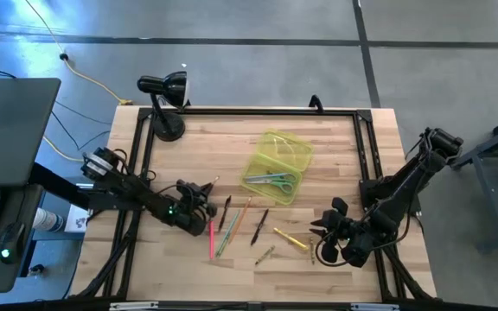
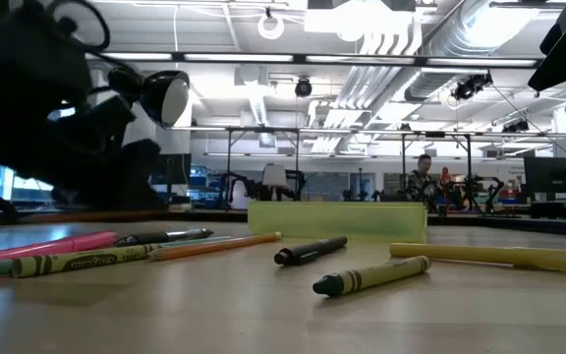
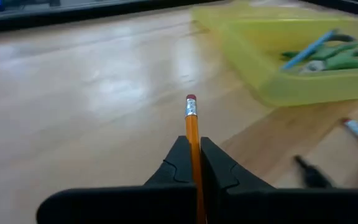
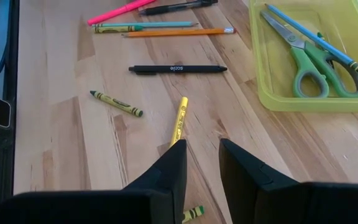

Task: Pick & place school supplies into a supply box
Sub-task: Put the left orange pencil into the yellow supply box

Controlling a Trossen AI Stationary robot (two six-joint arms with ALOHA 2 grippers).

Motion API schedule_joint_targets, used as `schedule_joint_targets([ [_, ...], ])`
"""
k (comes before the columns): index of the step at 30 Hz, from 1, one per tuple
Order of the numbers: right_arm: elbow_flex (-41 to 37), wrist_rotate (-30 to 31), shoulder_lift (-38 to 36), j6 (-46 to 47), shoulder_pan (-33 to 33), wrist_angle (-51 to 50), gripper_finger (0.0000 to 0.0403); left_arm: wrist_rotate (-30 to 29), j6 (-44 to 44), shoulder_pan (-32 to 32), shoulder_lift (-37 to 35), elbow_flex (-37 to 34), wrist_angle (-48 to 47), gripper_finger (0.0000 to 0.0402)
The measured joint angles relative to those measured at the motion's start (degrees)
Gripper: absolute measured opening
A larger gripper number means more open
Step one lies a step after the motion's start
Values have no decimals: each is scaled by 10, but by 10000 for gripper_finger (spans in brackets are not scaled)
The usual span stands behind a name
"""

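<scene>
My left gripper [image 1: 204, 197] is shut on an orange pencil [image 3: 192, 134], left of the other supplies. The translucent yellow-green supply box [image 1: 277, 164] lies open at the table's middle; green-handled scissors [image 4: 312, 65] and a blue pencil [image 4: 309, 38] lie inside. On the wood between the arms lie a pink pen [image 1: 211, 238], a green crayon [image 4: 117, 103], another orange pencil [image 4: 178, 31], two black pens [image 4: 178, 69] and a yellow highlighter [image 4: 178, 121]. My right gripper [image 4: 202, 165] hovers open above the yellow highlighter's near end, touching nothing. My left gripper pinches the orange pencil's shaft [image 3: 193, 163] between its two fingers. The pencil runs along the fingers and sticks out ahead of them, eraser end [image 3: 191, 101] foremost, clear of the table. The fingers come from the table's left, slanting slightly down. The gripper hides the pencil's other end.
A black desk lamp [image 1: 164, 97] stands at the far left corner. A dark rail frame [image 1: 366, 147] runs along the table's sides. Bare wood lies between my left gripper and the box. A laptop table [image 1: 7, 164] stands left of the table.
</scene>
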Motion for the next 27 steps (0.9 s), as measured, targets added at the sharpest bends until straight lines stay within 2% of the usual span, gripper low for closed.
schedule_joint_targets([
  [3, 0, 0, 0, 0, 0, 1, 73, 6, 72, 1, -25, 25, 10, 28],
  [5, 0, 0, 0, 0, 0, 0, 73, 35, 145, 10, -46, 48, 11, 28],
  [11, 0, -4, 0, 0, -5, 1, 73, 278, 417, 90, -84, 152, 11, 28],
  [15, 0, -12, 0, 0, -15, 2, 73, 455, 541, 169, -76, 241, 5, 28],
  [19, 0, -15, 0, 0, -19, 2, 73, 610, 599, 244, -37, 313, -20, 28],
  [21, 0, -18, 0, 0, -19, 2, 73, 659, 605, 275, -12, 345, -25, 28],
  [27, 0, -29, 0, 0, -19, 0, 73, 691, 618, 314, 104, 426, -28, 28],
])
